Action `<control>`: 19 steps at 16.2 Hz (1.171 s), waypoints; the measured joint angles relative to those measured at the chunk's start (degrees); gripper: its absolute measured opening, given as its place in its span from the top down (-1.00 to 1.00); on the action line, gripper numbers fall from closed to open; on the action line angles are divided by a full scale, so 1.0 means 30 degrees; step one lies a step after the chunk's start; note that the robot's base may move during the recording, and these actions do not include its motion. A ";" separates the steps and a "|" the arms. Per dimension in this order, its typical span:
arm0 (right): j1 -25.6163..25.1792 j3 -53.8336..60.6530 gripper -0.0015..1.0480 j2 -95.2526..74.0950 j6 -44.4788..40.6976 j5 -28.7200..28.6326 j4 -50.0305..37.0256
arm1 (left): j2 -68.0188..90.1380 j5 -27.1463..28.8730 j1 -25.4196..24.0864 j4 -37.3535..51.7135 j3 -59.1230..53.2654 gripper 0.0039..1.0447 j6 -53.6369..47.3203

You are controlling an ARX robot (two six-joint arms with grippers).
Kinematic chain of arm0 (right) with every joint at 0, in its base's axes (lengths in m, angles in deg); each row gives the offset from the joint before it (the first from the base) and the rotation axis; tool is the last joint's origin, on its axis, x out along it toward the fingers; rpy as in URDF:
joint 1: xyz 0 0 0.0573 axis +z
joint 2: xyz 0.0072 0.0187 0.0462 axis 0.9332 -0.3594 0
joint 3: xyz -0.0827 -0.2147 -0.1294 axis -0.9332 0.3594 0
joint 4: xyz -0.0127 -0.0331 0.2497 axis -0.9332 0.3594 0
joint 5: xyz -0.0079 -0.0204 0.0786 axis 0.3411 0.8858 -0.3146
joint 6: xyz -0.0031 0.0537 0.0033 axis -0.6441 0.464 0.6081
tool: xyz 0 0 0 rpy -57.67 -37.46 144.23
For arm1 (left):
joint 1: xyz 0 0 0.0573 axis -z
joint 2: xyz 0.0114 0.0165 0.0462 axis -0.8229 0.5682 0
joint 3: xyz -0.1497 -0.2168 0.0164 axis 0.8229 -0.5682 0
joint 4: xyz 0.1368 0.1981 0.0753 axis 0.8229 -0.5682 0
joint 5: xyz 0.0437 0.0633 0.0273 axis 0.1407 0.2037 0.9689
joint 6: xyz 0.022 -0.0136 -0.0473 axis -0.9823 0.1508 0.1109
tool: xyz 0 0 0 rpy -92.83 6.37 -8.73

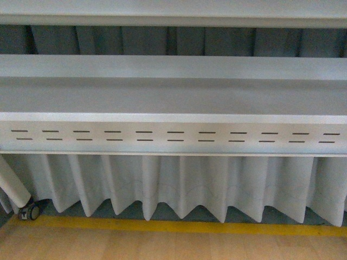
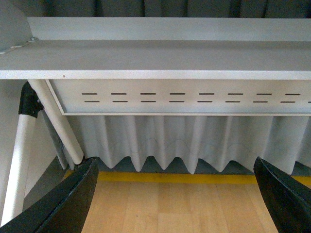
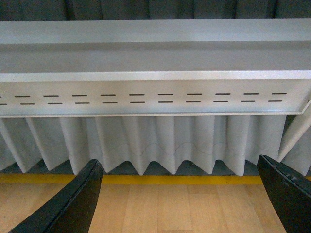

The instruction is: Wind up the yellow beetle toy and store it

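Yellow beetle toy: not visible in any of the three views, so its location cannot be told. Front view is filled by a white bench [image 1: 173, 97] seen edge-on, with a second white shelf level [image 1: 173, 11] above it and dark curtain folds between the two. The bench's front apron [image 1: 173, 136] carries two rows of short dark slots. Below the apron hangs a pleated white skirt [image 1: 179, 184], its hem zigzagging just above a yellow floor line [image 1: 179, 226] and the light wooden floor [image 1: 162, 246]. A white slanted leg with a small caster [image 1: 30, 210] shows at lower left. Left hand [image 2: 177, 194]: both dark fingers [image 2: 73, 199] sit at opposite frame edges, spread wide, nothing between them. Right hand [image 3: 180, 196]: fingers [image 3: 77, 199] likewise set wide apart, empty, facing the skirt.
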 joint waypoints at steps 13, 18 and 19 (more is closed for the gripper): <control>0.0000 0.0000 -0.87 0.0000 0.0000 0.0000 0.0007 | 0.0000 0.0000 0.0000 0.0000 0.0000 -0.88 0.0000; 0.0000 0.0000 -0.87 0.0000 0.0000 0.0000 0.0000 | 0.0000 0.0000 0.0000 0.0000 0.0000 -0.88 0.0000; 0.0000 0.0000 -0.87 0.0000 0.0000 0.0000 0.0000 | 0.0000 0.0000 0.0000 0.0000 0.0000 -0.88 0.0000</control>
